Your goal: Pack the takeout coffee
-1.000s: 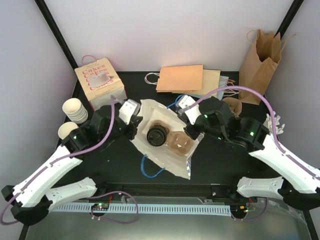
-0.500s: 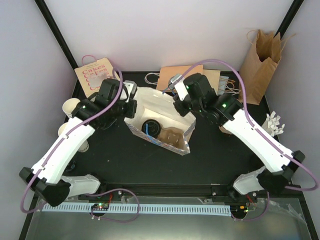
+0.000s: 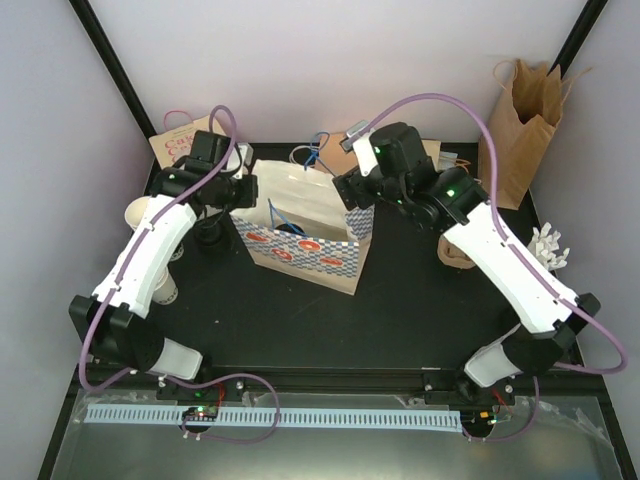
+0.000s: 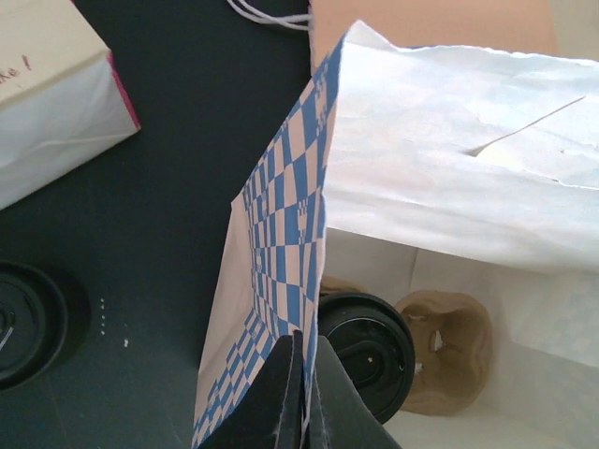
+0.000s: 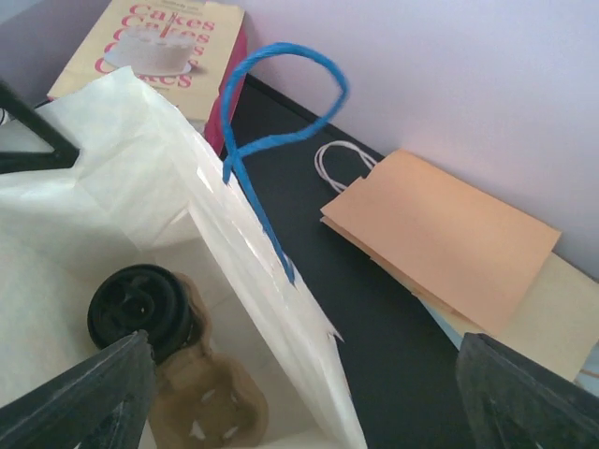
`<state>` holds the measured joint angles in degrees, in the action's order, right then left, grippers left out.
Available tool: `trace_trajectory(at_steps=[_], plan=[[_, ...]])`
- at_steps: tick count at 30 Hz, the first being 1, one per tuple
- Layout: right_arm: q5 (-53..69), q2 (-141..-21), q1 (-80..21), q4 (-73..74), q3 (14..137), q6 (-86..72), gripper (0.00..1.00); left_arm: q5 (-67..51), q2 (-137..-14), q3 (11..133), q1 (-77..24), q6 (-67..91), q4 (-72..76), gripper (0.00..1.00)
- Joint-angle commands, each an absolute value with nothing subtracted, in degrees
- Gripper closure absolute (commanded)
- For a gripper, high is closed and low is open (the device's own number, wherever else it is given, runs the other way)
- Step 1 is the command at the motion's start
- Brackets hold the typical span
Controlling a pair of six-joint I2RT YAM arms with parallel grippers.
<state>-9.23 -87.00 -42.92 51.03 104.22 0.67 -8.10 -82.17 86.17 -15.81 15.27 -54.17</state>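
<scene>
A white paper bag (image 3: 300, 245) with blue checks stands upright mid-table. Inside it a takeout coffee cup with a black lid (image 4: 370, 348) sits in a brown cardboard carrier (image 4: 447, 348); the right wrist view shows the same lid (image 5: 140, 309) and carrier (image 5: 206, 407). My left gripper (image 4: 305, 374) is shut on the bag's checkered left side wall, at the bag's left rim (image 3: 245, 192) seen from above. My right gripper (image 5: 309, 402) is open wide, straddling the bag's right wall without touching it, above its right rim (image 3: 355, 195). The bag's blue handle (image 5: 281, 103) sticks up.
A second black lid (image 4: 23, 323) lies on the table left of the bag. Stacked paper cups (image 3: 140, 212) and a Cakes box (image 5: 159, 47) stand at the left rear. Flat orange bags (image 5: 440, 234) lie behind, a brown paper bag (image 3: 520, 120) stands at the right rear.
The bag was moved toward the rear as both arms held it open. My right gripper has opened and let go of the bag's right edge.
</scene>
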Motion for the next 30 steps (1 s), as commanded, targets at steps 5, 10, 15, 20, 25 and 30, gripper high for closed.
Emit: trace_trajectory(at_steps=[5, 10, 15, 20, 25, 30], plan=[[-12.38, -79.65, -42.54, 54.23, 101.77, -0.74, 0.04, -9.54, -86.77, 92.59, -8.82, 14.07, -52.93, 0.98], [-13.23, -75.19, -42.34, 54.88, 97.3, -2.77, 0.0, -11.06, -89.18, 94.05, -5.95, 13.73, -53.3, 0.99], [-14.32, -70.02, -42.1, 54.68, 91.95, -5.61, 0.0, -10.92, -89.69, 94.18, -5.01, 14.3, -53.26, 0.98], [-14.48, -66.33, -42.07, 54.6, 86.15, -8.39, 0.0, -11.26, -87.65, 94.14, -4.94, 14.1, -54.01, 0.67], [-16.08, -64.46, -42.07, 54.52, 81.27, -11.77, 0.0, -10.96, -83.67, 93.67, -4.88, 13.76, -54.95, 0.41], [-14.89, -62.32, -42.08, 52.81, 76.44, -13.99, 0.0, -9.32, -78.59, 92.31, -4.9, 13.88, -55.67, 0.24]])
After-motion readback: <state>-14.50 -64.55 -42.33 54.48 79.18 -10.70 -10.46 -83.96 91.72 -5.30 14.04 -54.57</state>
